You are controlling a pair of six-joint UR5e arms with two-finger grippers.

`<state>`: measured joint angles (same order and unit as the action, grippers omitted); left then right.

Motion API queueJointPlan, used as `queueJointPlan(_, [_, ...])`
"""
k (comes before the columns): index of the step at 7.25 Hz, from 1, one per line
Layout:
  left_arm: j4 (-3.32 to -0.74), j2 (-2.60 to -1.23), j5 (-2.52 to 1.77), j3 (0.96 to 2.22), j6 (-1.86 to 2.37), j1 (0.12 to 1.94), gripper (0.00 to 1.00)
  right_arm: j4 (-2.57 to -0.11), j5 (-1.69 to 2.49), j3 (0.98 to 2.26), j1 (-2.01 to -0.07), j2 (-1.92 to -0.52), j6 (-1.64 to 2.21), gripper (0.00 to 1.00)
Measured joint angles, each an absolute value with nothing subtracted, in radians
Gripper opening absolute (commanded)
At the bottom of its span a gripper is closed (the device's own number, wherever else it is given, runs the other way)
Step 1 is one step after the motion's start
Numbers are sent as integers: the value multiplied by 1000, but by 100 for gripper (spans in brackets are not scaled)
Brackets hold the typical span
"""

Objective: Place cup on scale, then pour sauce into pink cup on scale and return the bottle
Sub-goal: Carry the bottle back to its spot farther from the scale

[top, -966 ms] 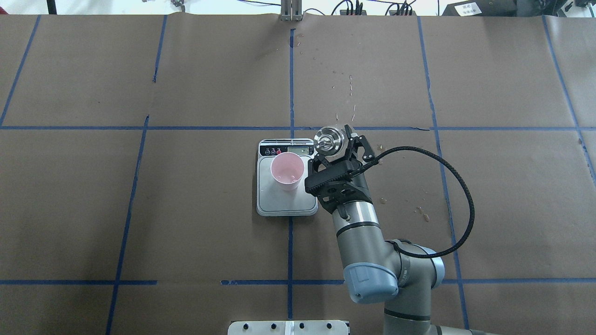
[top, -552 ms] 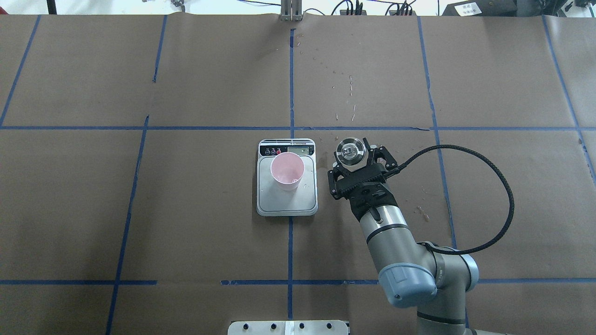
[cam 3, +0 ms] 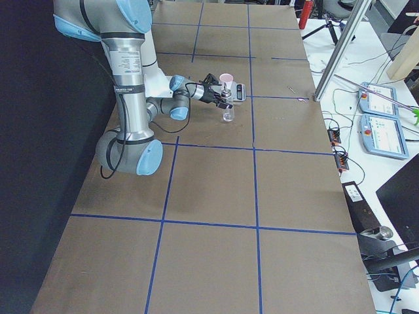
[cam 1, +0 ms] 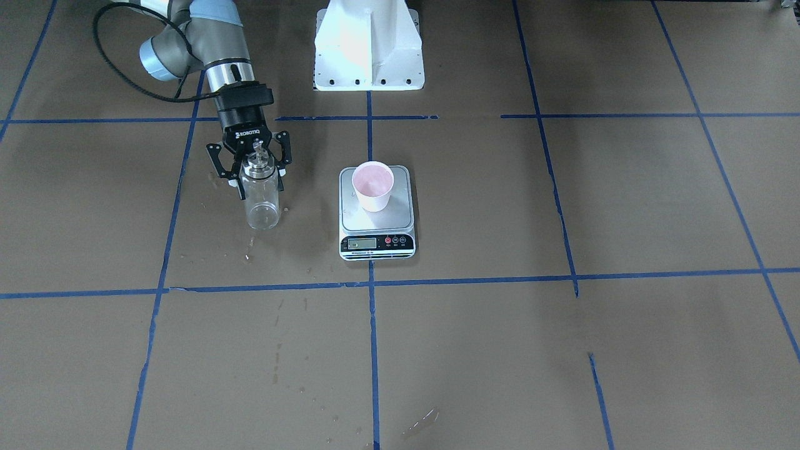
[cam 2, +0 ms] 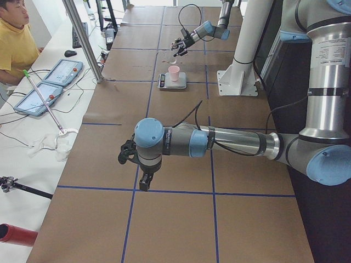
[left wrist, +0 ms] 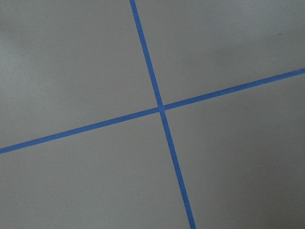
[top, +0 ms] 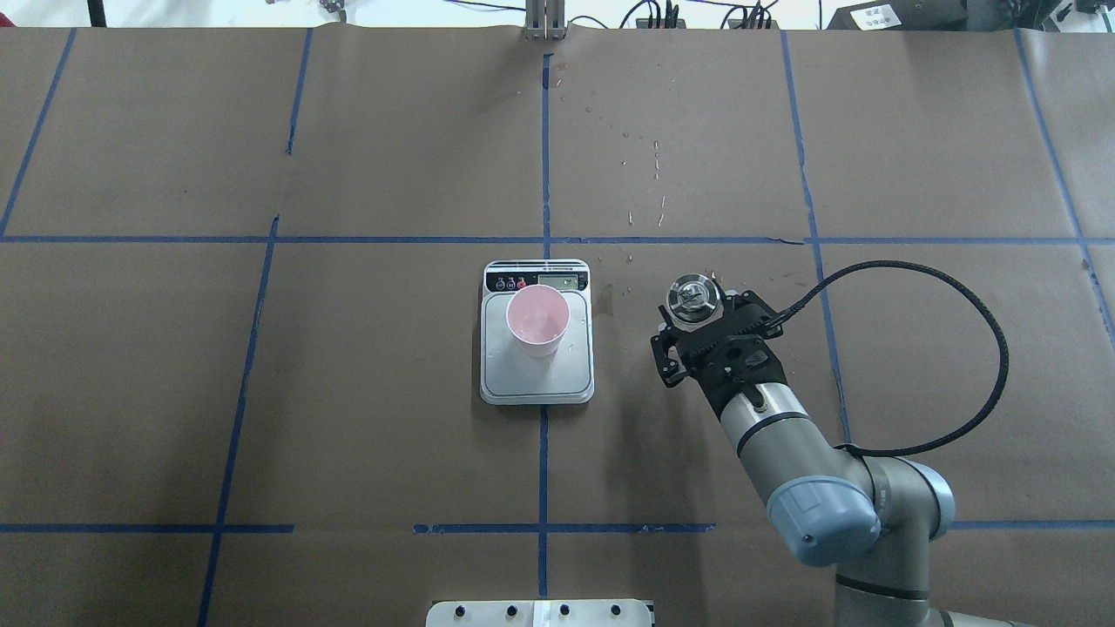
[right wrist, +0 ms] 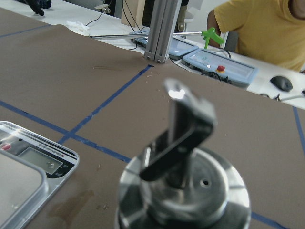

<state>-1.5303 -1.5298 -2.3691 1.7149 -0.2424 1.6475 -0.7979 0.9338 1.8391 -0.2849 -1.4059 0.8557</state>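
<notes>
The pale pink cup (top: 537,320) (cam 1: 372,185) stands upright on the scale (top: 537,383) (cam 1: 377,242), whose display strip faces away from the robot. Right of the scale, my right gripper (top: 699,319) (cam 1: 260,180) is shut on the clear bottle (cam 1: 262,203), gripping its upper part. The bottle is upright and its silver pour-spout cap (top: 693,296) (right wrist: 183,191) points up. Whether its base touches the paper is unclear. My left gripper (cam 2: 134,164) hangs well above the table far to the left, seen only in the exterior left view, so I cannot tell its state.
Brown paper with blue tape lines (left wrist: 161,109) covers the table. Small sauce drips (top: 791,401) mark the paper around the bottle. A black cable (top: 993,348) loops off the right wrist. The white robot pedestal (cam 1: 369,50) stands behind the scale. A person (cam 2: 16,44) sits beside the table.
The right arm has carried the bottle to the right, away from the scale and a little toward the robot. The cup and scale have not moved.
</notes>
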Motion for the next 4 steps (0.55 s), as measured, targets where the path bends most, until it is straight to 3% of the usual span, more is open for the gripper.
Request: queueJointPlan(4, [-1558,-1522,-2365,1650,-85,1646,100,-890,1377,1975,-498,-1536,1066,0])
